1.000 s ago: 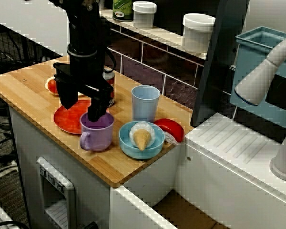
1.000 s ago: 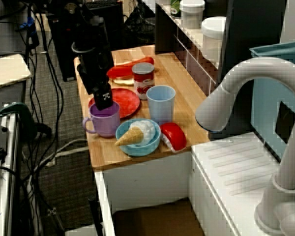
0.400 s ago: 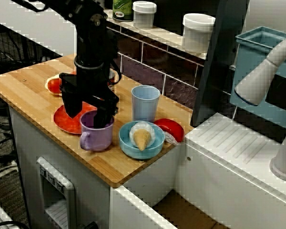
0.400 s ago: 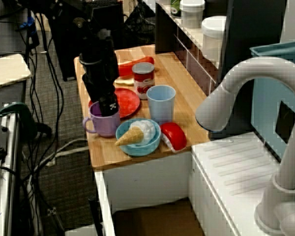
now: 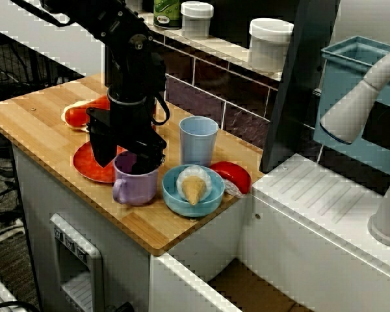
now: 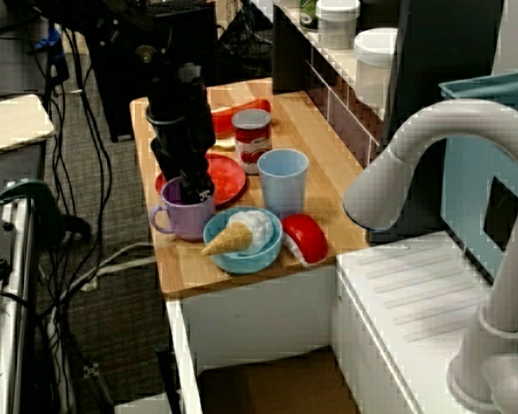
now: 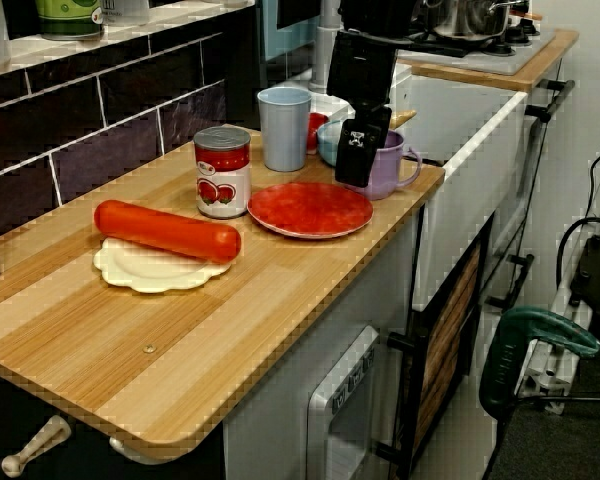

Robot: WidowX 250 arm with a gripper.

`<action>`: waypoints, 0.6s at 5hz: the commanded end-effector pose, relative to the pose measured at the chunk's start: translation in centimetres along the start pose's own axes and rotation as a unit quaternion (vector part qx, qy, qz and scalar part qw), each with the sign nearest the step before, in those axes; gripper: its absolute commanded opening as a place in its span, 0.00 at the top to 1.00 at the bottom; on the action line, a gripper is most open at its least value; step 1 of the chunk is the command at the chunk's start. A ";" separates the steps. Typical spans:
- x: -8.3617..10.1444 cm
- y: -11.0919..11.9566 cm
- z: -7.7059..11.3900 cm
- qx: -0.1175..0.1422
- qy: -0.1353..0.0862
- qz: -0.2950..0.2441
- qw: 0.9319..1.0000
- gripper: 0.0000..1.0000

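handling: purple mug (image 5: 135,188) judged light and rigid, and it looks like toy plastic. the smooth walls are likely slippery. unlikely to crush or chip, but it may tip or skid if pushed off-centre.
hold point: the rim wall, one finger inside and one outside, judged best. the handle (image 5: 119,192) looks too small a loop for these fingers.
mug position: directly beneath the pincer (image 5: 125,156), upright on the wooden counter (image 5: 39,117), near its front edge.
pincer attitude: pointing straight down over the mug's mouth.
pincer opening: jaws spread wide. in the front view one finger dips into the mug and the other hangs outside its wall.
contact: the mug wall stands between the fingers and nothing is clamped — whether a pad touches the rim cannot be told.
cross-check: the view along the counter shows the outer finger in front of the mug, covering part of its wall.
beside outer finger: orange plate (image 5: 91,162), just beside the mug, with the finger hanging over its edge.
beside inner finger: blue bowl (image 5: 172,195) holding an ice-cream cone (image 5: 194,188) — close against the mug, though touching or not cannot be told.
behind pincer: light blue cup (image 5: 198,140) towards the tiled wall, and a tin can (image 7: 222,172) near it, both apart from the mug.
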State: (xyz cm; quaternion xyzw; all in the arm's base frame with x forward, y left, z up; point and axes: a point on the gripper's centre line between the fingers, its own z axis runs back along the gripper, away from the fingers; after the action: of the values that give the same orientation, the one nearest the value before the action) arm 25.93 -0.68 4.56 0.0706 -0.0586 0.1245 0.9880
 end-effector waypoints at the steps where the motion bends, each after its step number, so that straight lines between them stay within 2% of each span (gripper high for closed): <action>1: 0.5 0.4 0.6 -0.004 -0.007 -0.003 1.000 1.00; 3: 1.0 1.5 2.0 -0.020 -0.004 0.000 1.000 1.00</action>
State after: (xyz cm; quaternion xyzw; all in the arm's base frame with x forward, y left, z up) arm 25.17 0.27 5.06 0.0575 -0.0292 0.1239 0.9902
